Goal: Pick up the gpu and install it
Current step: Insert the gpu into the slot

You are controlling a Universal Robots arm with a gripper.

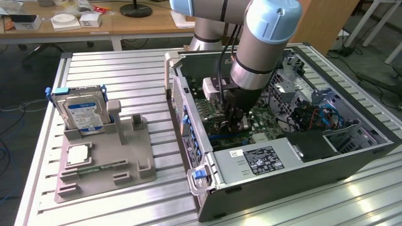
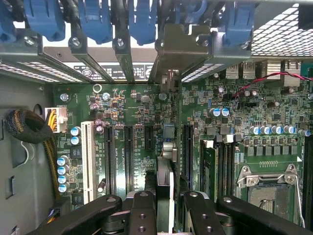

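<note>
Black fingers (image 2: 142,213) of the gripper (image 2: 165,208) sit closest to the wrist camera. They are clenched from both sides on the gpu (image 2: 164,178), which is seen edge-on, upright over the green motherboard (image 2: 132,103). Its pale bracket (image 2: 178,46) meets the case's rear wall among the blue latches (image 2: 142,19). Black expansion slots (image 2: 110,156) and a white slot (image 2: 88,161) run alongside the card on one side. A memory stick (image 2: 209,166) and the processor socket (image 2: 266,188) lie on the other. A sleeved cable bundle (image 2: 27,127) curls near the board's edge. Whether the card's lower edge sits in a slot is hard to tell. In the exterior view the arm (image 1: 264,42) reaches down into the open computer case (image 1: 283,183). On the table (image 1: 125,70), a hard drive (image 1: 82,113) stands in a grey holder (image 1: 107,165) to the exterior view's left.
</note>
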